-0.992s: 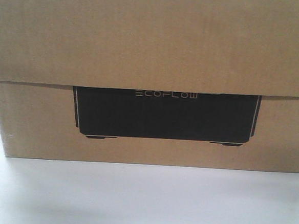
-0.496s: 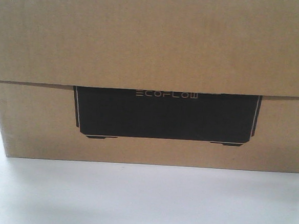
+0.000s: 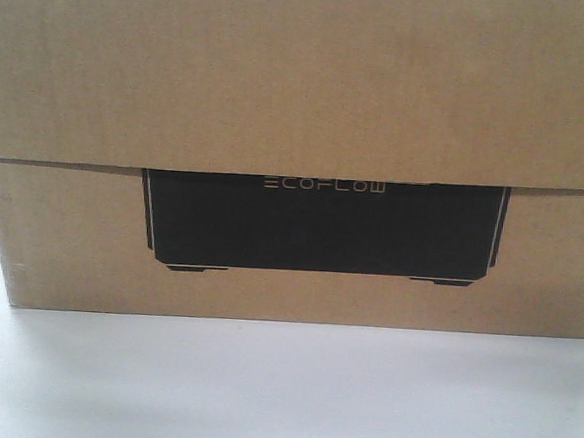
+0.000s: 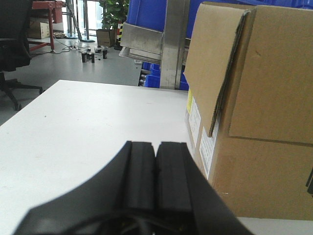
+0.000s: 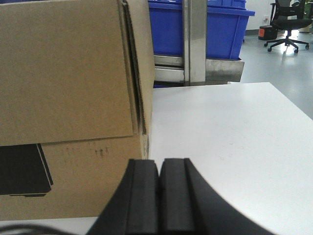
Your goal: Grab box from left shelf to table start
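The brown cardboard box (image 3: 301,89) with its black ECOFLOW panel stands on the white table (image 3: 280,389) and fills the front view. In the left wrist view the box (image 4: 264,122) is at the right, with my left gripper (image 4: 156,144) shut and empty just off its near left corner. In the right wrist view the box (image 5: 68,88) is at the left, and my right gripper (image 5: 159,161) is shut and empty beside its near right corner. The shelf (image 4: 146,41) shows its silver rail behind the table.
Blue plastic bins (image 5: 220,29) sit on the rack behind the box, with a metal upright (image 5: 194,39) in front of them. Black office chairs stand on the grey floor at far left (image 4: 12,44) and far right (image 5: 288,19). The table's edges run near both grippers.
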You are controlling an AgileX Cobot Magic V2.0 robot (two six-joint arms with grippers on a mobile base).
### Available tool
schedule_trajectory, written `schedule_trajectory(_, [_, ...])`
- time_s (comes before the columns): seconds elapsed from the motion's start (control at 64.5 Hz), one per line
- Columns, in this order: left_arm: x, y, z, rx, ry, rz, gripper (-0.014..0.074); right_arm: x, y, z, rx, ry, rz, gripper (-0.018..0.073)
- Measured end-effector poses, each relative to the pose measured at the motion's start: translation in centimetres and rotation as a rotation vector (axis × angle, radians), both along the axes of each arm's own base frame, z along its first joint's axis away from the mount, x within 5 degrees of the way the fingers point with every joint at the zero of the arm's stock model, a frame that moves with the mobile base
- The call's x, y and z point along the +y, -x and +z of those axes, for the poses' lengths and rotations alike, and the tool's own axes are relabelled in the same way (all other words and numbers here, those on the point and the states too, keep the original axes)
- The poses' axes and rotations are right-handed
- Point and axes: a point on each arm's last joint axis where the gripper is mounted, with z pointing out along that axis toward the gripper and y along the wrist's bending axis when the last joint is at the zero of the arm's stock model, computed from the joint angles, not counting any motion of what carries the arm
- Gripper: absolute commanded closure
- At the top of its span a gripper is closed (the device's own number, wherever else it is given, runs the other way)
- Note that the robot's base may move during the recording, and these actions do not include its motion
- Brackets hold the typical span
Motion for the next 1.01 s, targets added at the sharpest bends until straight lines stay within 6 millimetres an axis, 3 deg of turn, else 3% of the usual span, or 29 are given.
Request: schedule_trajectory(1.008, [0.00, 0.00, 0.03, -0.003, 0.001, 0.001, 0.0687, 0.00, 0.00, 0.00, -0.001, 0.000, 0.000, 0.0510])
